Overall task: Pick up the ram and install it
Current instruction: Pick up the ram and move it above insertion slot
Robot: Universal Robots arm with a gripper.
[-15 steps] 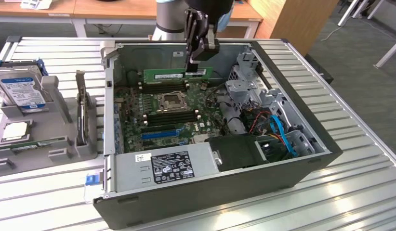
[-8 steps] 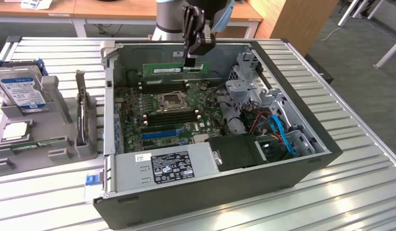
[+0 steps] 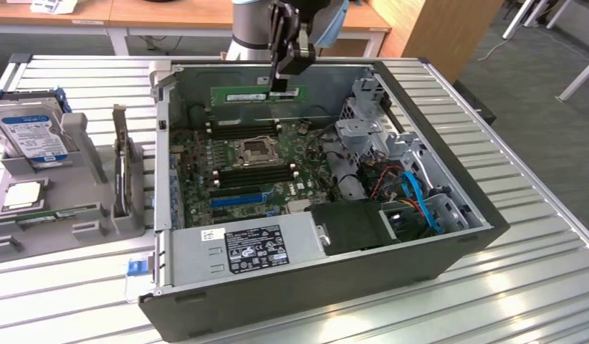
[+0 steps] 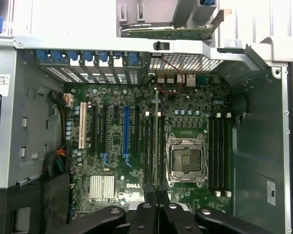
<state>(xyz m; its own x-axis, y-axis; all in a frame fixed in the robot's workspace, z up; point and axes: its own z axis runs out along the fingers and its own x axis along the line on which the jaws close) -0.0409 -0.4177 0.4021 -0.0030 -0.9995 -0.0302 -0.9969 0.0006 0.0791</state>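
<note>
Ram: long thin green stick (image 3: 245, 95), up over the open grey computer case (image 3: 323, 301).
Gripper: black gripper (image 3: 284, 89), jaws clamped on the stick.

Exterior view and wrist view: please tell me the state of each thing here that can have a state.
ram: held by the gripper, raised over the open case, seated in no slot.
gripper: shut on the ram.
computer case: lying on its side, open.
memory slots: empty.
blue expansion slot: empty.
hard drive: standing in a grey holder outside the case.
</note>
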